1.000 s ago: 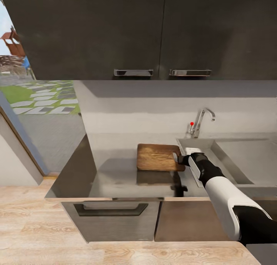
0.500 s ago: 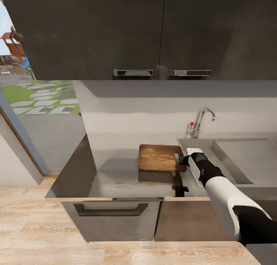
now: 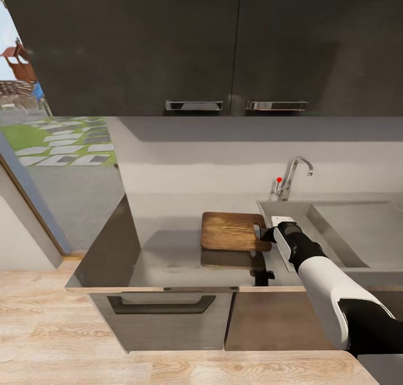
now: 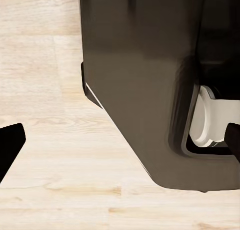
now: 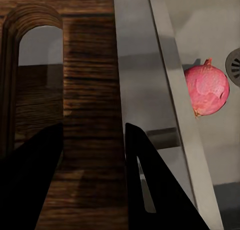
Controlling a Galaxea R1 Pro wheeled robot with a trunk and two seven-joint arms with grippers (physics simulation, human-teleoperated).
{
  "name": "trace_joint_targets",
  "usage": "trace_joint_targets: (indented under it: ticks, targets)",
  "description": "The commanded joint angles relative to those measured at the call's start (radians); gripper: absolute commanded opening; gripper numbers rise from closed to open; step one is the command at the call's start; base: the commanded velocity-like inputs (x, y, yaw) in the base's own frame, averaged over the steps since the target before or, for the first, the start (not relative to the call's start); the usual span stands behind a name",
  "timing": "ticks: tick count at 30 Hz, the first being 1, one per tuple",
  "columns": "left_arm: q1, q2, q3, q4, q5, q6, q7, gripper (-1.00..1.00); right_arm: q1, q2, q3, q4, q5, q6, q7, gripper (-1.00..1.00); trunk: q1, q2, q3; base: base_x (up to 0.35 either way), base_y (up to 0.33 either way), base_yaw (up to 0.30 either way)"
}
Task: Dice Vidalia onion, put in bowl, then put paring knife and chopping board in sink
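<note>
Head view: my right jaws [image 3: 263, 232] sit at the handle end of the chopping board [image 3: 230, 230], which is held up just above the bench [image 3: 162, 250]. The board's long axis runs 9 to 3 o'clock, slot end toward 3, and that end meets the near rim of the sink [image 3: 358, 228]. From the jaws the sink basin lies toward 2–3 o'clock, just beside; the tap [image 3: 292, 175] with its red knob stands at about 1 o'clock.

Right wrist view: the two fingers of my right jaws [image 5: 92, 180] are spread either side of the board's end strip [image 5: 95, 89], next to the slot-shaped hole [image 5: 40, 54]. They straddle the wood. The board is clear of the bench, so the pads do bear on it.

This view adds what the head view lacks: a reddish onion [image 5: 206, 89] lies whole in the basin, beside the round drain [image 5: 234, 64], past the steel rim.

Judgement: the onion is not yet out of the sink or diced, though the jaws are on the board. The right arm is the nearer one for either object.

Left wrist view: my left jaws [image 4: 120, 150] point down at pale wood floor [image 4: 50, 165] beside my own dark base [image 4: 140, 79]; fingertips show at both edges of the picture, well apart, nothing between them.

Paring knife, bowl: not located.
</note>
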Motion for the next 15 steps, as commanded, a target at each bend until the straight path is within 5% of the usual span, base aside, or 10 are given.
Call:
trace_joint_targets:
  ticks: [1, 15]
  targets:
    - [0.0, 0.0, 0.0, -0.001, 0.001, -0.002, 0.0, 1.0, -0.001, 0.0, -0.002, -0.001, -0.005, 0.005, -0.004, -1.0, 0.001, -0.002, -0.002, 0.0, 0.0, 0.0]
    - [0.0, 0.0, 0.0, -0.001, 0.001, -0.002, 0.0, 1.0, -0.001, 0.0, 0.0, -0.002, -0.005, 0.008, -0.004, -1.0, 0.001, -0.002, -0.008, 0.0, 0.0, 0.0]
